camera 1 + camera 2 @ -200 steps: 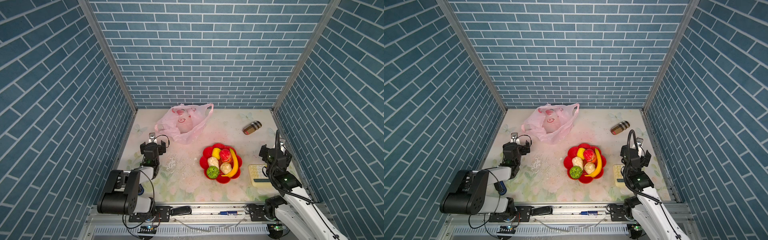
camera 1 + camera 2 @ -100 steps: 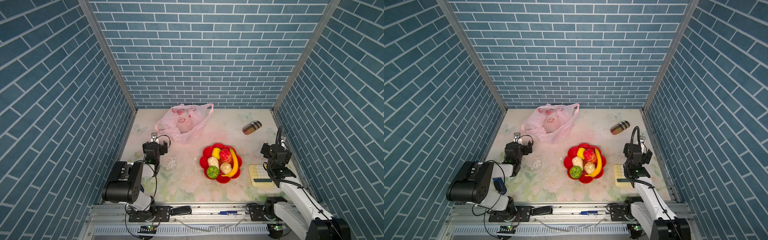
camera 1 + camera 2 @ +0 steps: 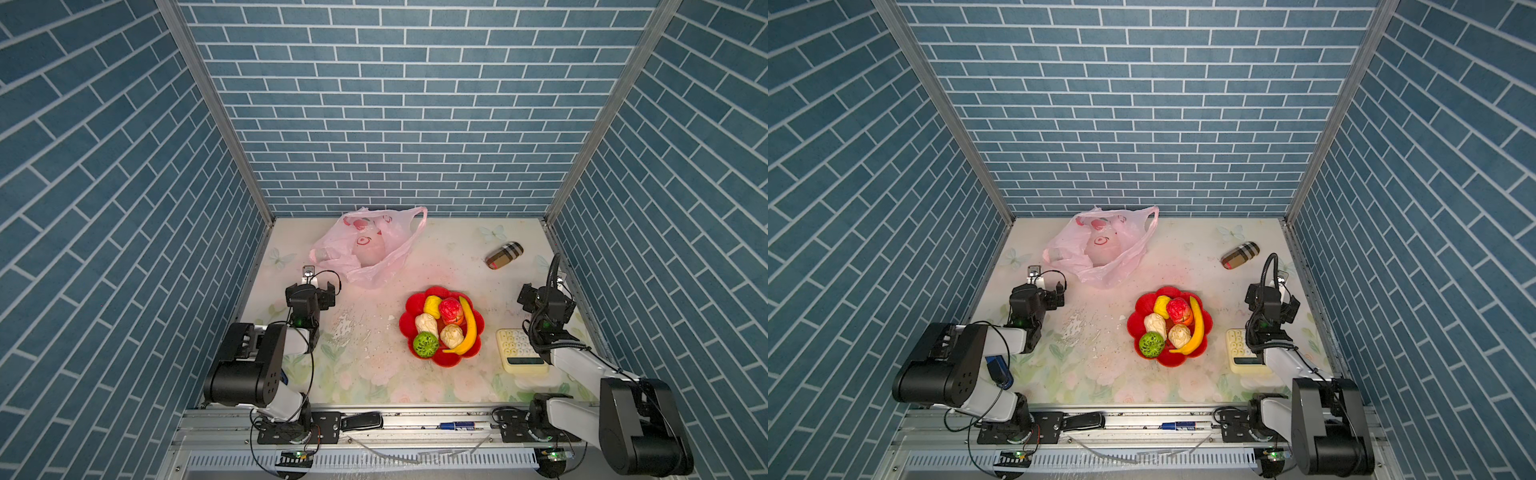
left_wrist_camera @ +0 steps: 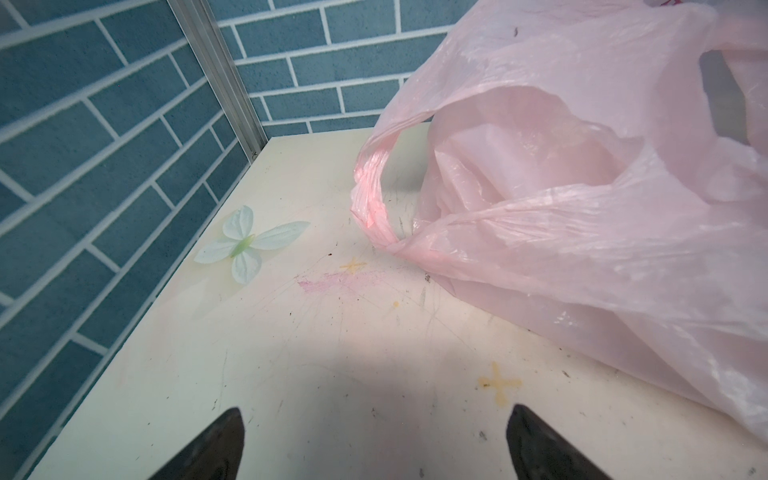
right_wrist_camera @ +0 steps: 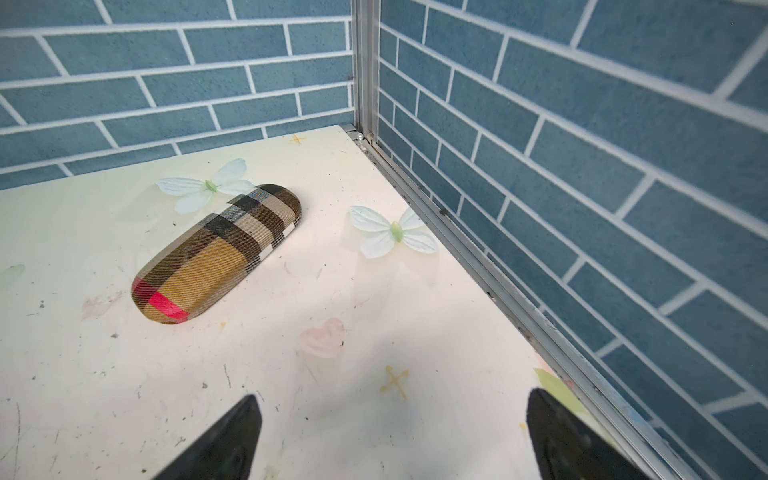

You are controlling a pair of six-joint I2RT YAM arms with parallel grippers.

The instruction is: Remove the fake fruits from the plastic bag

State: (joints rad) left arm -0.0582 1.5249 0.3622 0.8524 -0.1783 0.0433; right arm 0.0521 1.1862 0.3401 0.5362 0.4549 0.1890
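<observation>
- Pink plastic bag (image 3: 365,245) lies crumpled at the far left of the counter (image 3: 374,374). Only the left wrist view shows a loop handle close up, with the left hand (image 4: 376,440) spread wide and empty just short of it.
- Plaid case (image 5: 216,253) shows in detail only in the right wrist view, beyond the right hand (image 5: 395,415), which is also wide apart and holds nothing.
- Whether anything is inside the bag cannot be made out. The right arm covers part of the calculator (image 3: 515,345).
- Six fake fruits (image 3: 451,311) sit in one red dish (image 3: 451,360) mid-counter: one banana, one yellow lump, one red, two cream, one green.
</observation>
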